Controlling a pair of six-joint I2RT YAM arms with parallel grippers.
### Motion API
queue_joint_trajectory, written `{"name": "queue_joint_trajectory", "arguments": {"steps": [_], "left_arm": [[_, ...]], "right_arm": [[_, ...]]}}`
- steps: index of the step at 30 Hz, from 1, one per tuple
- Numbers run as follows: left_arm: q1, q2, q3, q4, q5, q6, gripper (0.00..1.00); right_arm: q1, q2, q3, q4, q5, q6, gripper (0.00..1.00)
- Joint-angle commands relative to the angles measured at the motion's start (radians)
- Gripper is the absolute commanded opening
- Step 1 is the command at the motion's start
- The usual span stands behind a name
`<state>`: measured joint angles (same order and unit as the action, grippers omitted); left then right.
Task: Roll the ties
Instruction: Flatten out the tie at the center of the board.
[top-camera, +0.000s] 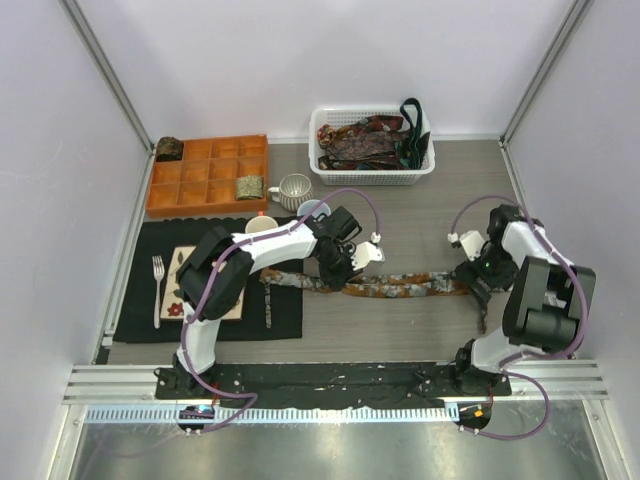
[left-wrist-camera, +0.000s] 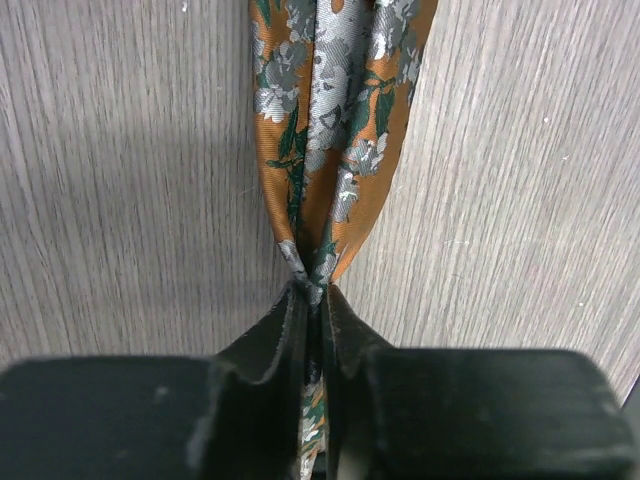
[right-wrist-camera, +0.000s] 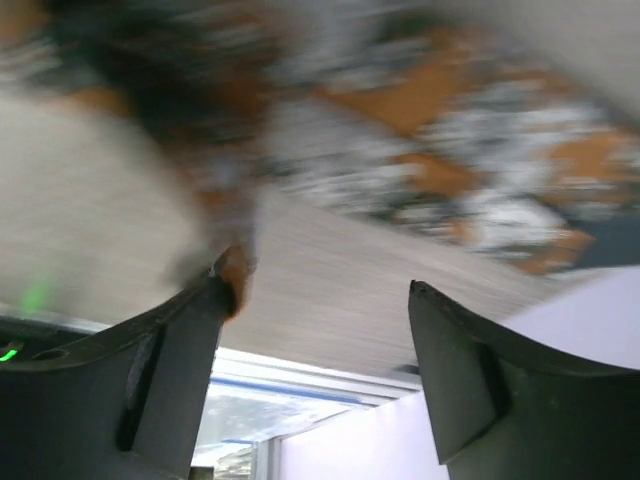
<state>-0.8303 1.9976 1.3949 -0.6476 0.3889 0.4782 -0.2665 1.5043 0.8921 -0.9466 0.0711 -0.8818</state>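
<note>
Tie (top-camera: 400, 287) in rust-orange with grey flowers lies stretched flat across the table (top-camera: 400, 340), reaching from one tool to the other. Left of the left tool, a fork (top-camera: 157, 285) and a floral plate (top-camera: 178, 262) rest on a black mat (top-camera: 135, 310). Beyond that tool stands an orange tray (top-camera: 205, 172); one mottled coil (top-camera: 168, 148) sits at its far left corner and a second coil (top-camera: 249, 187) sits in its near right compartment. A mug (top-camera: 293, 190) stands just right of the tray. The left tool (top-camera: 335, 270) is down on the left part of the tie. In its wrist view the left tool (left-wrist-camera: 312, 300) is narrow and pinches the fabric, and the tie (left-wrist-camera: 330, 120) fans out wider beyond the tips. Farther right, at the back wall, a white basket (top-camera: 372, 178) holds more ties (top-camera: 360, 140), with a green tie (top-camera: 410, 135) draped at its right end. The right tool (top-camera: 478, 295) sits at the tie's right end. Its wrist view shows the right tool (right-wrist-camera: 320, 290) wide, the fingers (right-wrist-camera: 150, 370) well apart with bare table between them. The tie (right-wrist-camera: 480, 140) is a blur past the tips, so whether it touches them I cannot tell.
</note>
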Motion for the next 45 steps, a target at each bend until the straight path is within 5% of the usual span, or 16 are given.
{"name": "queue_joint_trajectory", "arguments": {"steps": [1, 12, 17, 20, 23, 29, 31, 35, 45], "left_arm": [[0.010, 0.013, -0.040, -0.003, -0.033, 0.026, 0.06], [0.019, 0.017, -0.033, -0.018, -0.022, 0.053, 0.13], [0.020, -0.029, -0.017, -0.018, 0.011, 0.040, 0.37], [0.023, -0.086, -0.005, 0.006, 0.031, 0.016, 0.52], [0.023, -0.123, -0.020, 0.028, 0.033, 0.032, 0.63], [0.023, -0.145, -0.071, 0.040, -0.005, 0.103, 0.69], [0.014, -0.143, -0.066, 0.060, 0.014, 0.093, 0.85], [-0.038, -0.106, -0.022, 0.156, -0.015, 0.048, 0.98], [-0.207, 0.018, 0.019, 0.436, -0.166, 0.019, 1.00]], "right_arm": [[-0.081, 0.138, 0.183, 0.137, 0.116, 0.038, 0.73], [-0.135, 0.246, 0.446, -0.047, -0.027, -0.006, 0.75], [-0.146, 0.246, 0.470, -0.254, -0.230, -0.098, 0.83], [-0.146, 0.302, 0.505, -0.328, -0.289, -0.079, 0.78], [-0.158, 0.359, 0.502, -0.334, -0.298, -0.048, 0.70], [-0.189, 0.456, 0.498, -0.274, -0.290, -0.008, 0.69], [-0.195, 0.476, 0.499, -0.261, -0.291, 0.000, 0.67], [-0.206, 0.493, 0.475, -0.236, -0.281, 0.010, 0.65], [-0.223, 0.525, 0.473, -0.216, -0.272, 0.030, 0.58]]}}
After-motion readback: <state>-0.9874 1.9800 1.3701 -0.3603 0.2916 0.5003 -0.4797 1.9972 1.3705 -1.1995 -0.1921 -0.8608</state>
